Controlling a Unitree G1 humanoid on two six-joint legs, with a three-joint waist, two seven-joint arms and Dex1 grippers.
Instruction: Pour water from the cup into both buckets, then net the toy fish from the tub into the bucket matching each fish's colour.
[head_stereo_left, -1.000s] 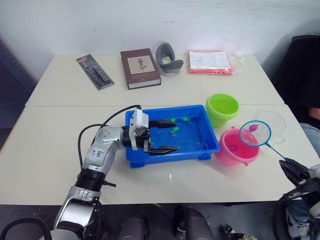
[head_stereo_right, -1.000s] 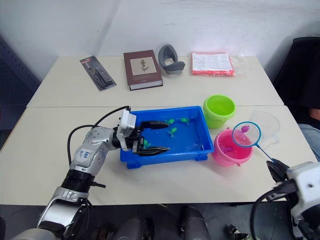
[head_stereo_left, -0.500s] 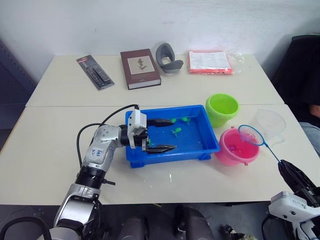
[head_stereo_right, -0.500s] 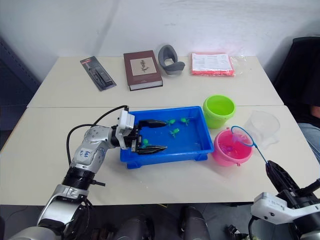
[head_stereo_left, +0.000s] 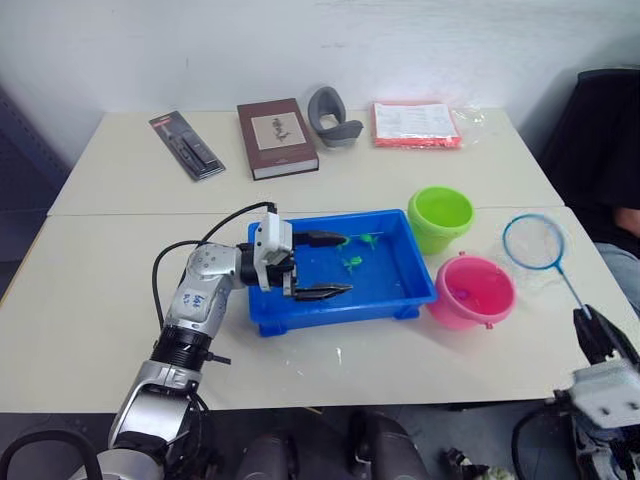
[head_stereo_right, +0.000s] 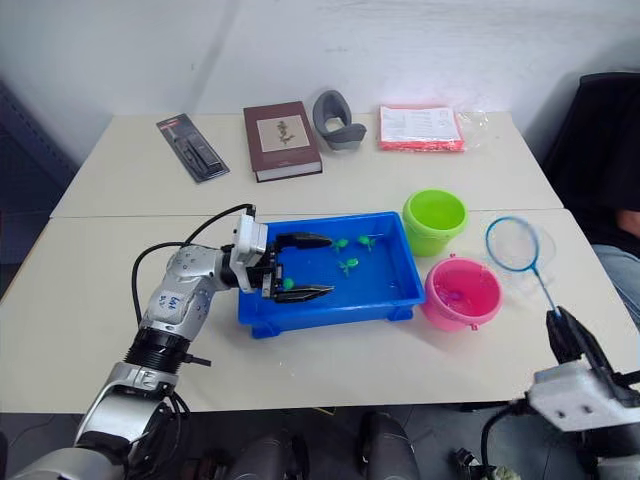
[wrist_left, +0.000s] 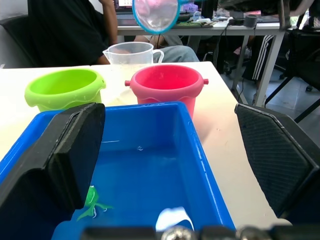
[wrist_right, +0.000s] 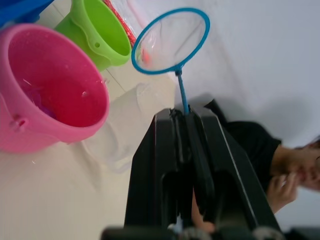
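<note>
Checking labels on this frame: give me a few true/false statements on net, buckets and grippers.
1. The right gripper is shut on the net. True.
2. The net sits inside the pink bucket. False: it is raised, off to the side over the cup.
3. The left gripper is open over the tub. True.
4. The green bucket lies tipped over. False: it stands upright.
5. Green fish are in the tub. True.

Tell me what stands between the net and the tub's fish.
The pink bucket sits between the raised net, held by the right tool, and the tub. The net can pass above it; the left tool hangs over the tub's other end.
</note>
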